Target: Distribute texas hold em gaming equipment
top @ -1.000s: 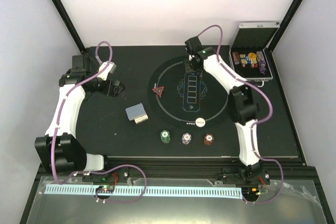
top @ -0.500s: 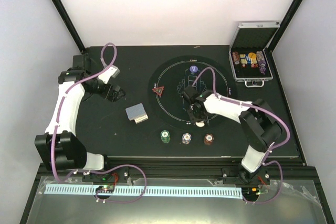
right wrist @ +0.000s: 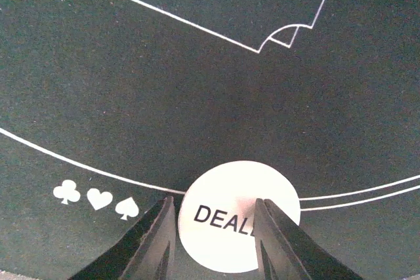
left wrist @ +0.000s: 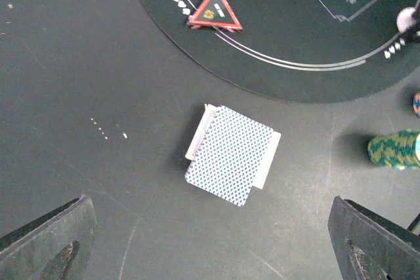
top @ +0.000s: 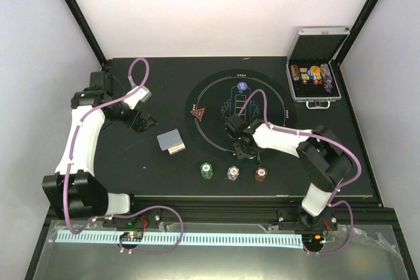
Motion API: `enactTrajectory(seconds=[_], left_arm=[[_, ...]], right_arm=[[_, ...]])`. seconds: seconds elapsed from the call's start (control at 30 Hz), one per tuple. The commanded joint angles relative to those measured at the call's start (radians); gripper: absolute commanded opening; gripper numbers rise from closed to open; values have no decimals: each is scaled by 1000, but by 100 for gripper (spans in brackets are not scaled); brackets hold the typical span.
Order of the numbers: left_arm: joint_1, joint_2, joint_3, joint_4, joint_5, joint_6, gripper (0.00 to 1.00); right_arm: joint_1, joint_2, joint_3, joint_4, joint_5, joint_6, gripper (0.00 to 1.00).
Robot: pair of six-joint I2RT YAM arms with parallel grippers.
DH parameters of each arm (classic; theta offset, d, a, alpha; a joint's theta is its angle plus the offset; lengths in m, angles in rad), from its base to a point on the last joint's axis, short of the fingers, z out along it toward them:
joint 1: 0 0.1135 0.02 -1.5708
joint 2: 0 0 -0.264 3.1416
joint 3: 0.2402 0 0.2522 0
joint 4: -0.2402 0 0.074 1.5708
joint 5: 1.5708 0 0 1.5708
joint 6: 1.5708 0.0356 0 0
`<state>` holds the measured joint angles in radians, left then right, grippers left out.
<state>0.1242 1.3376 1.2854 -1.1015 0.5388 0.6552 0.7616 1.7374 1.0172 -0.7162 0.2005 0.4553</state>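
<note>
**Right arm returned to the near rim.** The right hand (right wrist: 214, 204), at the far rim of the round mat (top: 210, 132) a second ago, now hangs low over the white dealer button (right wrist: 220, 244) at the near rim. Its fingers are slightly apart and grip nothing. A purple chip (top: 242, 86) now shows at the far rim. The left hand (left wrist: 210, 240), fingers wide apart, hovers to the left of the card deck (left wrist: 230, 155) on the worktop (left wrist: 65, 63), having shifted slightly.

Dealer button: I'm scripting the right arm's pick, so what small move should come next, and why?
Probably open the right gripper a bit wider, then lower it. In the right wrist view its fingers sit over the dealer button, and the gap between them looks narrower than the button, so closing now would likely miss its edges.
</note>
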Motion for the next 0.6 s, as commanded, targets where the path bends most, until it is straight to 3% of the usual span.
enactTrajectory(seconds=[0.0,0.4,0.57], left_arm=[[1,-22,-26,-61,38,142,99],[-41,-51,-216,8,-40,318,99],[-58,-51,-230,49,-62,327,99]], right_arm=[[-2,-23,-36,22,18,29,34],[-87,-23,-38,-11,81,43,30],[-66,-90,-17,-35,79,49,38]])
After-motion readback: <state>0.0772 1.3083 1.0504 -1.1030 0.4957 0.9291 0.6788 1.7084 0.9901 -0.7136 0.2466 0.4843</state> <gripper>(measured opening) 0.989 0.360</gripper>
